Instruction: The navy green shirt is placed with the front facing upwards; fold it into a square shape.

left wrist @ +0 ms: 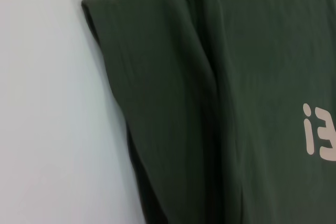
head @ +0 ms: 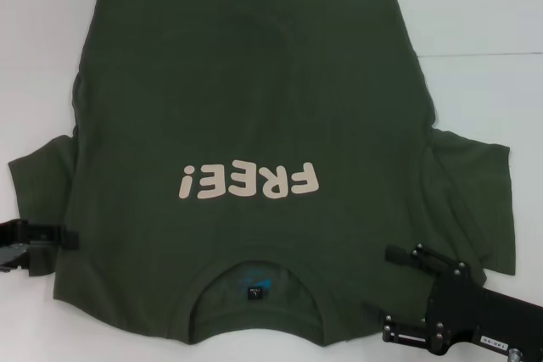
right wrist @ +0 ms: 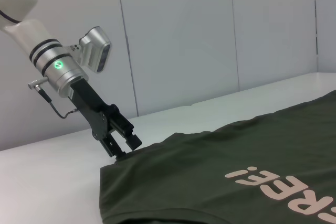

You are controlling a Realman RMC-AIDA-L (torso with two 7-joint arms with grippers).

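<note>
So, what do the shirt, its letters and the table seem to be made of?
The dark green shirt looks like soft matte knit, probably cotton: it lies limp with shallow creases and no shine. The cream "FREE!" lettering seems a flat print on the cloth, with crisp edges and an even tone. The table appears smooth, hard and white, perhaps laminate; the exact material is unclear.

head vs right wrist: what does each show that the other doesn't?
Head only: the whole shirt spread flat, both sleeves out, collar with its label nearest the robot, and the right tool over the shirt's near right corner.
Right wrist only: the left arm's silver wrist with a green light, and the wall panels behind the table.
Both: the cream FREE! print and the left tool at the left sleeve's edge.
</note>
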